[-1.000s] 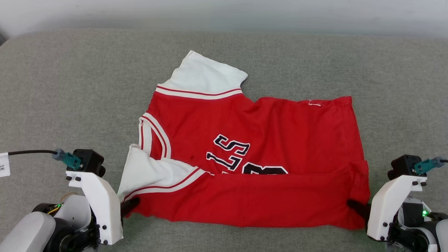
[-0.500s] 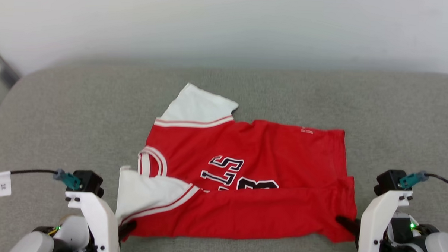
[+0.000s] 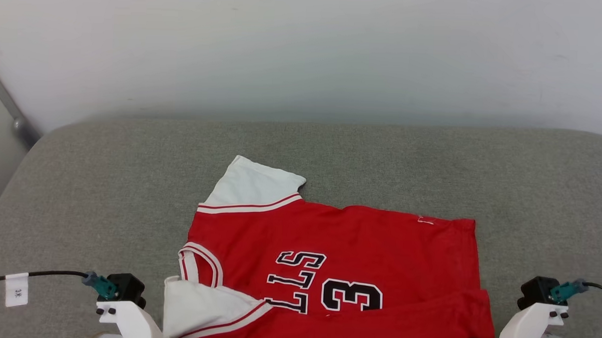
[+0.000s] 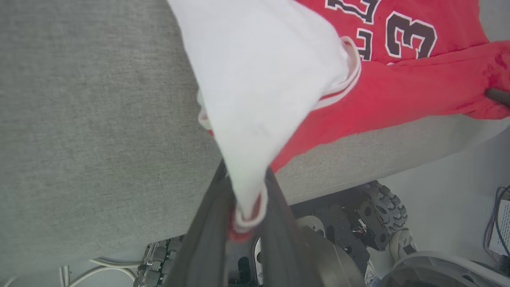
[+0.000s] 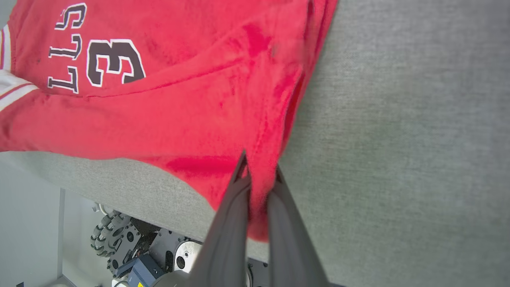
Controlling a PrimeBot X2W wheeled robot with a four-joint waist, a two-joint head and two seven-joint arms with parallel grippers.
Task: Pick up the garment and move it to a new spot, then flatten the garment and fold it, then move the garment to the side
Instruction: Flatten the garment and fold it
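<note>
You have the red basketball-style jersey (image 3: 338, 250), with black white-outlined lettering and white red-striped sleeves, lying on the near half of the grey fabric-covered table (image 3: 105, 182). Its collar end points toward the table's left edge and its hem toward the right edge. The print faces up and reads sideways in the head view.

The far white sleeve (image 3: 253, 187) lies flat, pointing toward the table's far edge. The jersey's near long side is turned up over the body in a red band that hides the bottom of the lettering.

Your left gripper (image 4: 247, 177) is clamped on the tip of the near white sleeve (image 4: 259, 99), with the cloth bunched between the two dark fingers right at the table's near edge. Your right gripper (image 5: 259, 165) is pinched on the near hem corner, also at the near edge, toward the table's right. The fabric stretches between the two grips along that edge.
</note>
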